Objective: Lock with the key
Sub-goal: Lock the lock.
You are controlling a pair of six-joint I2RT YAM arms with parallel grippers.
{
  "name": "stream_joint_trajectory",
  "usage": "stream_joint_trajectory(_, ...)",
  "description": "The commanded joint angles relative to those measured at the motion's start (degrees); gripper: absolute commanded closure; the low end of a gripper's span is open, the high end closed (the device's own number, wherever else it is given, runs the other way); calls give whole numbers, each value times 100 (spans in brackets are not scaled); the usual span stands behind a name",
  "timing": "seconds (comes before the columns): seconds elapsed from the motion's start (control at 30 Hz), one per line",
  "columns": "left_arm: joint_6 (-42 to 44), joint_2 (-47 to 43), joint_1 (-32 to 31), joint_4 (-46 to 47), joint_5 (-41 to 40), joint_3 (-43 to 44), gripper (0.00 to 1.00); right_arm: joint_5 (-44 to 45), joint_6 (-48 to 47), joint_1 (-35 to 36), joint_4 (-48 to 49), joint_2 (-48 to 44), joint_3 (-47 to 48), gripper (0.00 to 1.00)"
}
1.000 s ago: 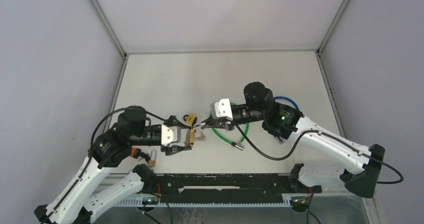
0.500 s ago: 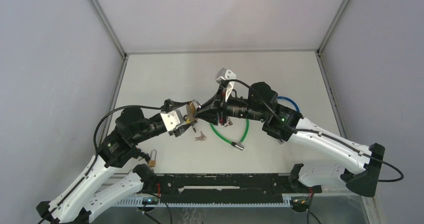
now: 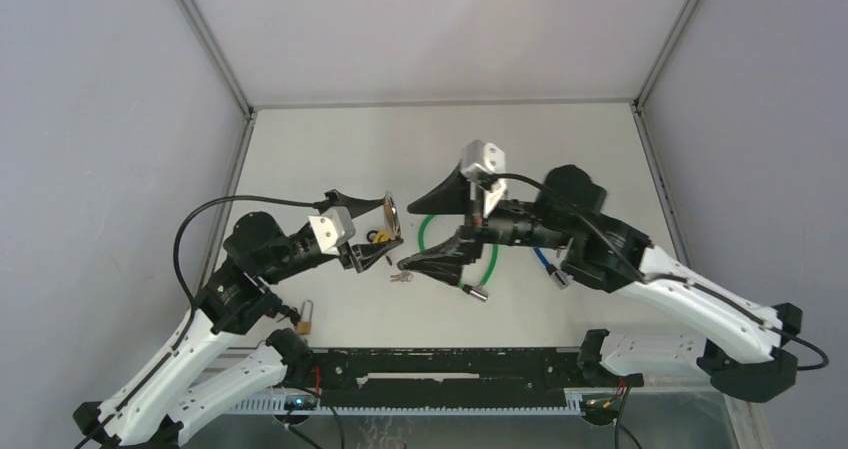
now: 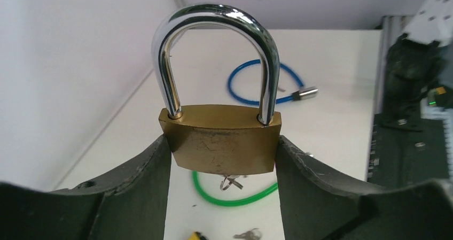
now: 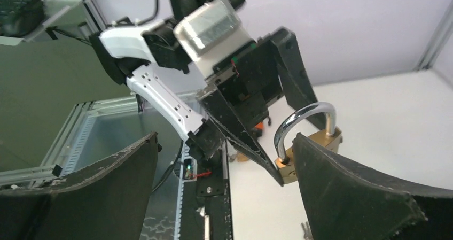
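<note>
A brass padlock (image 4: 223,144) with a steel shackle (image 4: 216,47), its two legs seated in the body, is held upright off the table, and my left gripper (image 4: 223,150) is shut on its body. A small key ring (image 4: 233,182) shows just under the body; whether it hangs from the keyhole I cannot tell. From above, the padlock (image 3: 393,215) sits in the left gripper (image 3: 390,223), facing my right gripper (image 3: 405,239). The right gripper (image 5: 224,197) is wide open and holds nothing, a little apart from the padlock (image 5: 310,144).
Loose keys (image 3: 402,276) lie on the table below the grippers, next to a green cable loop (image 3: 490,264). A blue cable (image 3: 541,260) shows under the right arm. A yellow-and-black item (image 3: 379,236) lies under the left gripper, and a second small padlock (image 3: 305,319) is near the left base.
The right gripper went from shut at the padlock's bottom to wide open and rose. The left arm lifted and turned the padlock away from the table.
</note>
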Motion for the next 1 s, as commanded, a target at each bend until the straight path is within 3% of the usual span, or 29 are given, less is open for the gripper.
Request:
stream_joint_trajectory(0.0, -1211, -142, 14, 1155, 894, 364, 100, -163, -706, -244, 189, -775, 63, 1)
stream_joint_trajectory(0.17, -1633, -105, 11, 1746, 1332, 497, 100, -135, 625, -937, 1112, -793, -548, 1)
stream_joint_trajectory(0.4, -1752, -188, 19, 2663, 1415, 411, 100, 606, 2868, -1057, 1151, -538, -713, 8)
stream_joint_trajectory(0.57, -715, -201, -25, 2552, 1000, 345, 100, 791, 3249, -781, 1181, -567, -719, 8)
stream_joint_trajectory(0.97, -225, -79, -50, 2646, 1083, 436, 100, 167, 3877, -844, 1621, -213, -678, 2)
